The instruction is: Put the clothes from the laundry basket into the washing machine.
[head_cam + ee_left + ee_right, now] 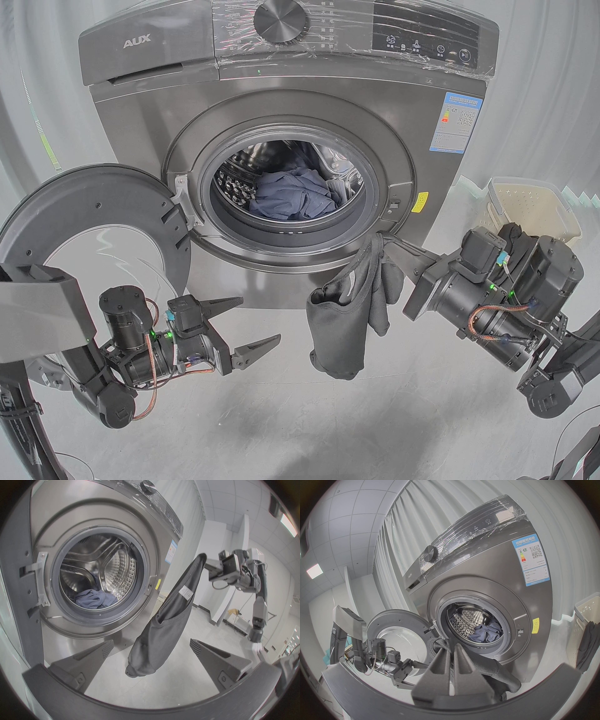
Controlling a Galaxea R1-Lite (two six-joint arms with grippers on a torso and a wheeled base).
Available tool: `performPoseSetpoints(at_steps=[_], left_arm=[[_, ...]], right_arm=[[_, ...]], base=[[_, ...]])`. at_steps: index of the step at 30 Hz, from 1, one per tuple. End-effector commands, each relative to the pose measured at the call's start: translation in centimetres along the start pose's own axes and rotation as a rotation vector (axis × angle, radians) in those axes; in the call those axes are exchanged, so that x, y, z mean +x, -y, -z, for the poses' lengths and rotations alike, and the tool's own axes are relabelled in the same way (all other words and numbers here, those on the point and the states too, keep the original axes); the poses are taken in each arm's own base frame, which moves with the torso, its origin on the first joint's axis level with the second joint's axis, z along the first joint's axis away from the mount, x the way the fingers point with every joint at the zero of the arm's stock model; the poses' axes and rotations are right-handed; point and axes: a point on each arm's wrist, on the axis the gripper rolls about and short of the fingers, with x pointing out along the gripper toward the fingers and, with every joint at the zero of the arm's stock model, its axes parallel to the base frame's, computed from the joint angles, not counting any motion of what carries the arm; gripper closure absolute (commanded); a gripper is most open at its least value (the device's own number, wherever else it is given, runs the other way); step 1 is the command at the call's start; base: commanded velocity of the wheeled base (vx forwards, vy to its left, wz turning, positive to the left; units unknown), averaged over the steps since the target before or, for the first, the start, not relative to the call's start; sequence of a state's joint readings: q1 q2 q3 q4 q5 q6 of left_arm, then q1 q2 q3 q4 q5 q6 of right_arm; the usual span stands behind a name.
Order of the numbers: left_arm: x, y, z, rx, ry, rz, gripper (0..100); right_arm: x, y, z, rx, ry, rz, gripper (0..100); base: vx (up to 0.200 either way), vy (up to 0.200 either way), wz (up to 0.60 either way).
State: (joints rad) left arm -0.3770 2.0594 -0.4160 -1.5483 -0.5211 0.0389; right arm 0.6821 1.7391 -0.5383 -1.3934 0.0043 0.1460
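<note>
One dark garment (344, 319) hangs limp from the right pincer (382, 240), which is clamped on its bunched top edge, on the near side of the washing machine (150, 119) opening. Soft and light, it will likely drape and snag, so gripping bunched fabric suits it. The left pincer (259, 320) stands apart, empty.

This looks like a staged test room or lab, not a home. The washing machine (144, 119) wears plastic film (350, 31) on its top panel; pale curtains (550, 94) hang behind it, with office ceiling tiles (359, 502) above.
</note>
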Motion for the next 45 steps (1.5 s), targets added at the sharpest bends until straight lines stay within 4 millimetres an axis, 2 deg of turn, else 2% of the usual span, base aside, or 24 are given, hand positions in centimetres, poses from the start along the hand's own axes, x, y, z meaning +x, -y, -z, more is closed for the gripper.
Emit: performPoseSetpoints(at_steps=[1, 11, 23, 27, 28, 37, 38, 45], left_arm=[[0.9, -2.3, 2.2, 0.019, -0.035, 0.013, 0], [3.6, -2.7, 2.2, 0.034, 0.009, 0.077, 0], [8.1, -3.1, 3.6, 0.047, 0.052, 0.147, 0], [8.9, -2.9, 3.9, 0.047, 0.057, 0.156, 0], [9.6, -2.6, 4.2, 0.044, 0.056, 0.172, 0], [13.0, -2.6, 4.7, 0.063, 0.098, 0.084, 0], [13.1, -2.7, 4.6, 0.066, 0.104, 0.075, 100], [13.4, -2.6, 3.9, 0.054, 0.137, 0.042, 100]], right_arm=[[-0.2, -0.1, 0.2, -0.001, -0.008, -0.007, 100], [0.1, -0.5, 0.6, -0.003, -0.016, -0.020, 100], [0.3, -0.6, 1.0, -0.002, -0.031, -0.027, 100], [0.3, -0.6, 1.1, -0.003, -0.033, -0.028, 100], [0.4, -0.7, 1.2, -0.001, -0.035, -0.031, 100], [0.5, -1.1, 1.5, 0.003, -0.042, -0.042, 100], [0.5, -1.1, 1.5, 0.003, -0.042, -0.042, 100], [0.5, -1.0, 1.5, 0.004, -0.044, -0.040, 100]], base=[[0.000, 0.000, 0.00], [0.000, 0.000, 0.00], [0.000, 0.000, 0.00], [0.000, 0.000, 0.00], [0.000, 0.000, 0.00], [0.000, 0.000, 0.00], [0.000, 0.000, 0.00], [0.000, 0.000, 0.00]])
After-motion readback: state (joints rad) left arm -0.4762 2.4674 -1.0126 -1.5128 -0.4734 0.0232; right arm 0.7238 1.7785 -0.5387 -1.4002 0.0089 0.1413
